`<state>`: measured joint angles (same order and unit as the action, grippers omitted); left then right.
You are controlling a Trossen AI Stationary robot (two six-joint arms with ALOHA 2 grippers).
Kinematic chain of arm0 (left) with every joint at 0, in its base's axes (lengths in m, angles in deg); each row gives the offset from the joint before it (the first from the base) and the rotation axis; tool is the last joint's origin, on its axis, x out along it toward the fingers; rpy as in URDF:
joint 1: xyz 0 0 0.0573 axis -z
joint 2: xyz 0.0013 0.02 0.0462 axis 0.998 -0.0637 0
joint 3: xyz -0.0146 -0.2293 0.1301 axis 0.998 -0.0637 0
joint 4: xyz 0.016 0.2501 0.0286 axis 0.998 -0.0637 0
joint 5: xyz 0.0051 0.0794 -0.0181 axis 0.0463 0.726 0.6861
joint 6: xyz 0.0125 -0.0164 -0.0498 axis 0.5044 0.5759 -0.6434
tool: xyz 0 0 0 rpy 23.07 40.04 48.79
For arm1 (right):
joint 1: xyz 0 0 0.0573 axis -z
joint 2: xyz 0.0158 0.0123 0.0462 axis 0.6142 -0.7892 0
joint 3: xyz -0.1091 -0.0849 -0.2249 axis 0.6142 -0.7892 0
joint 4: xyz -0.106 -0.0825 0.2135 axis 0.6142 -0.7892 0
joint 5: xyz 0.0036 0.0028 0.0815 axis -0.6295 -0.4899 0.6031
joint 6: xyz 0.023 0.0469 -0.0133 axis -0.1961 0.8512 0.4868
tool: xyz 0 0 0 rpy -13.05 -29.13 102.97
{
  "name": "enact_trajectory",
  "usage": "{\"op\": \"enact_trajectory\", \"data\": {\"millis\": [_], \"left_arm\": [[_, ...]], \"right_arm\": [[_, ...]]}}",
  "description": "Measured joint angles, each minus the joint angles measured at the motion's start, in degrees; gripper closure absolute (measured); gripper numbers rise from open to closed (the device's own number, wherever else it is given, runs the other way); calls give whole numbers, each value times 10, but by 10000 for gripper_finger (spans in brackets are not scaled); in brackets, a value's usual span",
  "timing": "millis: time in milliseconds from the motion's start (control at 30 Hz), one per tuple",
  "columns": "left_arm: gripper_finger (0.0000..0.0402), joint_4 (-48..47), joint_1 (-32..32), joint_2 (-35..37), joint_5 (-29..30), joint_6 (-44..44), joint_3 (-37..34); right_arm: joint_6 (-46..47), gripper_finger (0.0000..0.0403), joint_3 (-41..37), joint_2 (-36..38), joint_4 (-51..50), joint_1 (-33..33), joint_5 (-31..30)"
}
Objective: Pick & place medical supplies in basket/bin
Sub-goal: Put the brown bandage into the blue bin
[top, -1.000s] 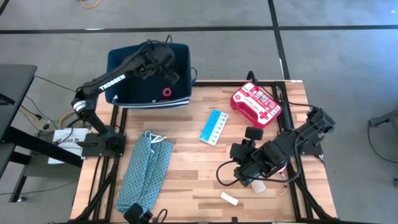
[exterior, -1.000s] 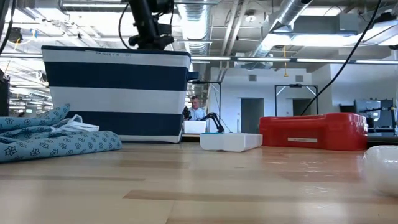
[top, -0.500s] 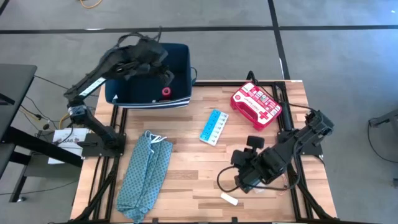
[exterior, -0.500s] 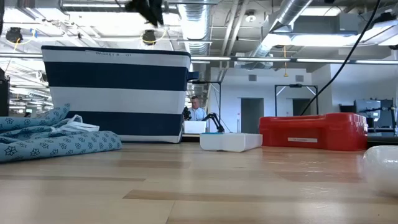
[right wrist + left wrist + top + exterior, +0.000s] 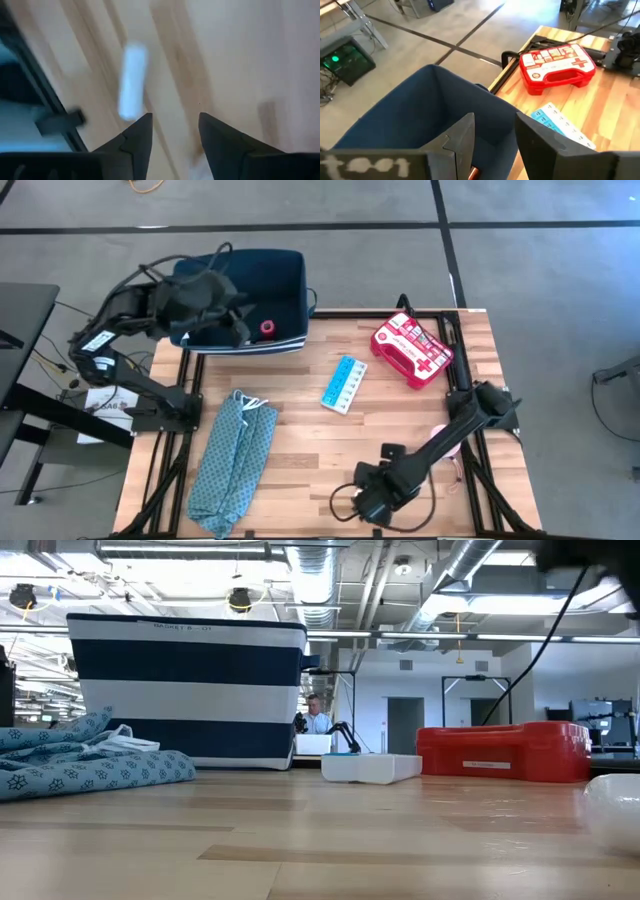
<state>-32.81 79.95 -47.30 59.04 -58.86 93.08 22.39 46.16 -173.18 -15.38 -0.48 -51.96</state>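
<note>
The task looks only partly done. One pink tape roll (image 5: 267, 329) already lies inside the navy bin (image 5: 290, 275), near the wall that faces the table; whether more supplies lie deeper in the bin I cannot tell, because the left arm covers much of its inside. On the wooden table (image 5: 300, 430) several things are still waiting: the red first-aid case (image 5: 411, 349) near the far right corner, the light blue pill strip box (image 5: 344, 383) about in the middle, and a small white packet (image 5: 132, 81) close to the near edge. The teal cloth (image 5: 235, 455) on the left side looks like a patient gown and is still to go in too. The left gripper (image 5: 492, 137) hovers over the bin with its fingers apart and nothing between them, so it seems it has no load. The right gripper (image 5: 172, 132) is low over the near edge of the table, fingers spread and empty, and the white packet lies just ahead of them. I judge that this packet is the next thing to pick, and after it the box, the case and the cloth remain.
</note>
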Motion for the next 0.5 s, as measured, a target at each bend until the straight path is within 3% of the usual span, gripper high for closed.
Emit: {"op": "enact_trajectory", "data": {"millis": [67, 267, 500], "left_arm": [[271, -7, 16, 3, 20, -6, 0], [272, -3, 52, -4, 109, -42, 0], [272, -2, 65, -23, 127, -8, 0]], "right_arm": [[21, 236, 0, -13, -38, 2, 27], [115, 224, 0, -15, -146, -1, 27], [258, 208, 0, 3, -156, -38, 16]]}}
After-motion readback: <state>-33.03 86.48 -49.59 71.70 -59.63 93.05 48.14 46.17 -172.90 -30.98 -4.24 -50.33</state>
